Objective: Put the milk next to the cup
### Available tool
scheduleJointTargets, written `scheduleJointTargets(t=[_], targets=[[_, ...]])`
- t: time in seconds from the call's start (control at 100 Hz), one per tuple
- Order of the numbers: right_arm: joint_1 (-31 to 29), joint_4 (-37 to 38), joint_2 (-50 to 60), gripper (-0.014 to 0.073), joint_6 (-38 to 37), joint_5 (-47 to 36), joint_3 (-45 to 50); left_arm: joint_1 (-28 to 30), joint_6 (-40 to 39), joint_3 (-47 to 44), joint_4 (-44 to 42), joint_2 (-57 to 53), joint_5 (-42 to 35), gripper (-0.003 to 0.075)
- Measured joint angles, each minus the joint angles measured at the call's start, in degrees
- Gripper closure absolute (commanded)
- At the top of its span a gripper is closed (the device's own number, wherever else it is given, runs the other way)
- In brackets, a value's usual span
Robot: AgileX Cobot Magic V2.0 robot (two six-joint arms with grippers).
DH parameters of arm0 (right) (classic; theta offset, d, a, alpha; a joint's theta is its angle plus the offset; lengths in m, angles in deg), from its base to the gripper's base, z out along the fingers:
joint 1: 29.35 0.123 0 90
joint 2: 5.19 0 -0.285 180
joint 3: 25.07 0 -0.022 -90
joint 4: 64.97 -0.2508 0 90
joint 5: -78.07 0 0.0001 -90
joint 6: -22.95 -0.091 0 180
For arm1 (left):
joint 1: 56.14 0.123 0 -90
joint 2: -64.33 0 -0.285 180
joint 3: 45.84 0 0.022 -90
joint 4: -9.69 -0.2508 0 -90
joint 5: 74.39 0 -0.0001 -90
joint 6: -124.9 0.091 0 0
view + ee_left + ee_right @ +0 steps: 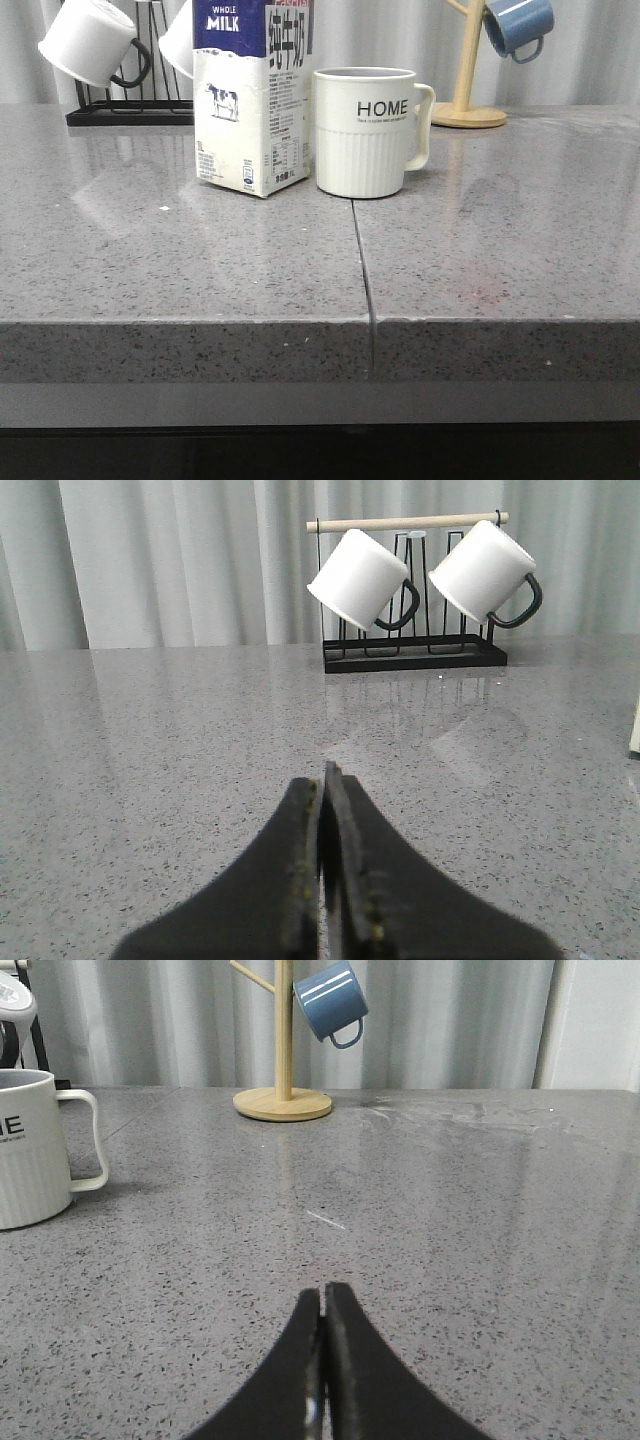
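The milk carton [250,95], cream-white with a blue top, stands upright on the grey counter, right beside the cup [365,130]. The cup is cream-white and ribbed, with "HOME" lettering and its handle to the right; it also shows at the edge of the right wrist view [35,1145]. A sliver of the carton shows at the edge of the left wrist view [635,730]. My left gripper [322,780] is shut and empty over bare counter. My right gripper [322,1295] is shut and empty, apart from the cup. Neither gripper shows in the front view.
A black rack [130,112] with plain white black-handled mugs [90,40] stands at the back left; it also shows in the left wrist view [415,655]. A wooden mug tree [468,100] with a blue mug [518,25] stands at the back right. The counter's front edge [320,325] is near.
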Motion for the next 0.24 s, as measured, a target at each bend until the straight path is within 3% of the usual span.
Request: scheduleJointTargets(t=[0.24], targets=[[0.0,0.0,0.0,0.0659,0.0,0.2,0.0,0.0,0.0,0.0,0.0,0.0,0.0,0.0741]])
